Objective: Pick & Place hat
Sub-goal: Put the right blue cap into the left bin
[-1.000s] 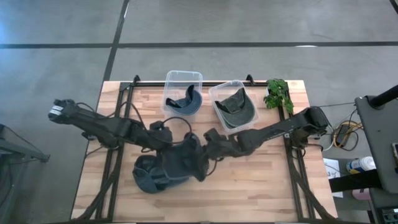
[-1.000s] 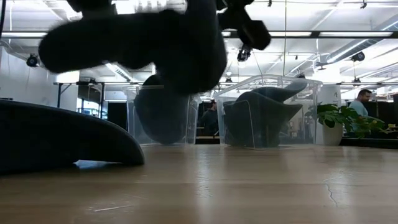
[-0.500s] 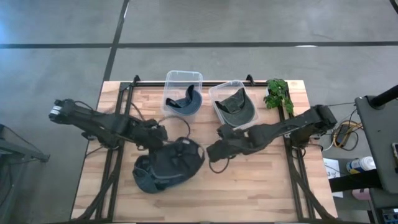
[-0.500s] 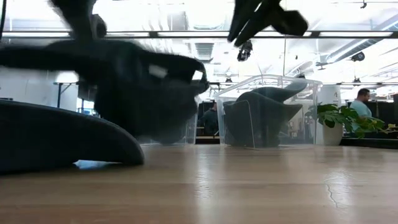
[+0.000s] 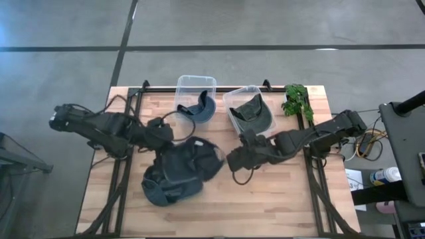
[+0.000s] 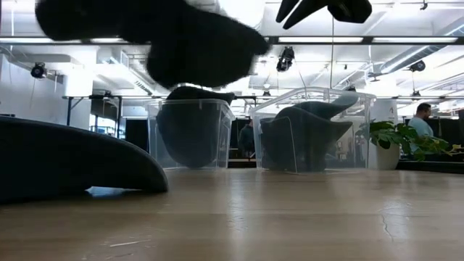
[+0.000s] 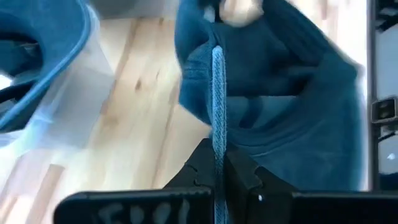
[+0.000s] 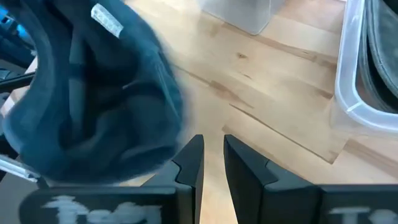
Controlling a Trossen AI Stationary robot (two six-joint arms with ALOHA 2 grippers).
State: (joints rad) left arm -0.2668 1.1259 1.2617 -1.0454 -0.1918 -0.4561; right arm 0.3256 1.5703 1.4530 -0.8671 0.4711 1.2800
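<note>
Left gripper [image 7: 219, 177] pinches hat [image 5: 189, 162] by its rim, hat lifted just left of frame centre above a second hat [image 5: 163, 189]. Right gripper [image 8: 212, 163] right of centre, fingers slightly spread, holding nothing, over worktop [image 5: 279, 192].

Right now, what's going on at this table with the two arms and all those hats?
The left gripper is shut on the edge of a dark blue hat and holds it up off the wooden table, above another blue hat lying there. The right gripper has its fingers slightly parted with nothing between them, beside the lifted hat. Two clear bins at the back each hold a hat.
</note>
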